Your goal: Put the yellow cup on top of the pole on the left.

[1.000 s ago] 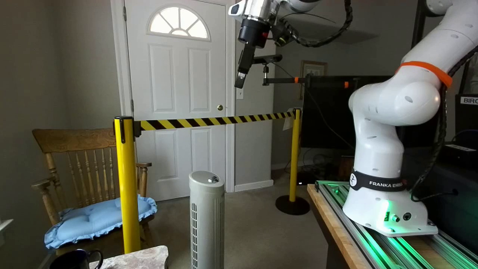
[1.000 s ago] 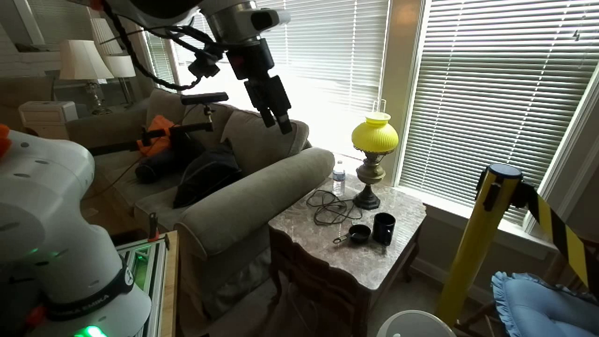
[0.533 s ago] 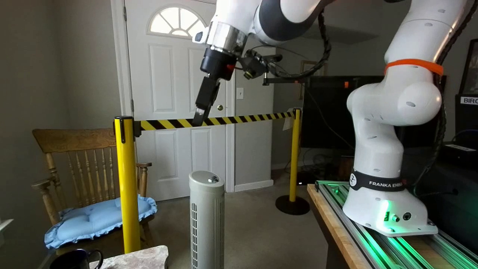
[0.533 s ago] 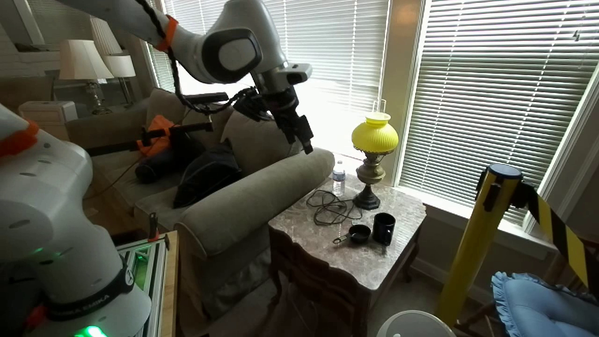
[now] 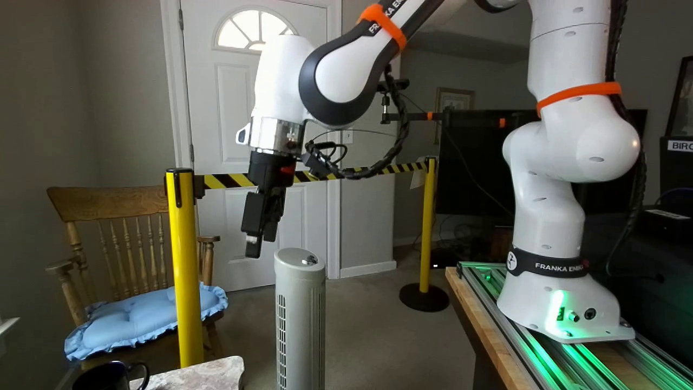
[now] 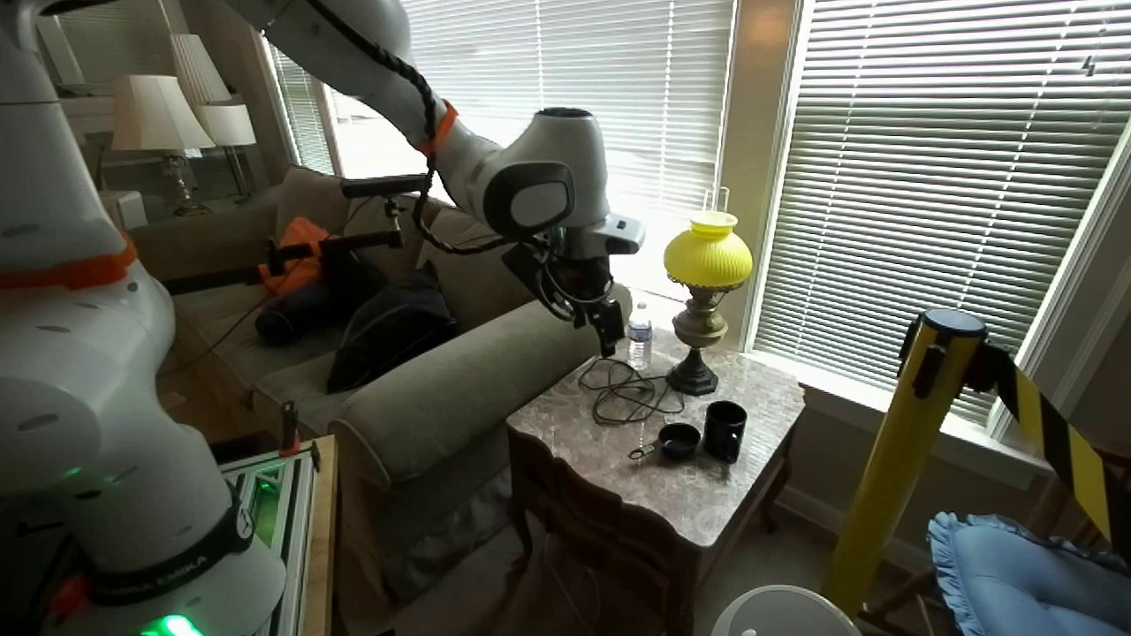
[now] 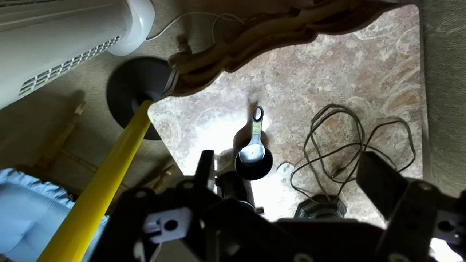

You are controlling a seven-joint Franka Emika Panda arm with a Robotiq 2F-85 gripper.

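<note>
Base band [image 5: 547, 265], right of the claw [image 5: 261, 245] in an exterior view: "FRANKA EMIK", end curving away. Forearm [image 5: 414, 20], above and right of the claw: "FR" and "KA EM", split by an orange strap [image 5: 385, 26]. White label [image 5: 680, 145] on dark object [image 5: 677, 176], far right of the claw: "BIR", remainder cut off.

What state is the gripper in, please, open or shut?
The gripper is open: in the wrist view its fingers stand wide apart, tabletop showing between them.
</note>
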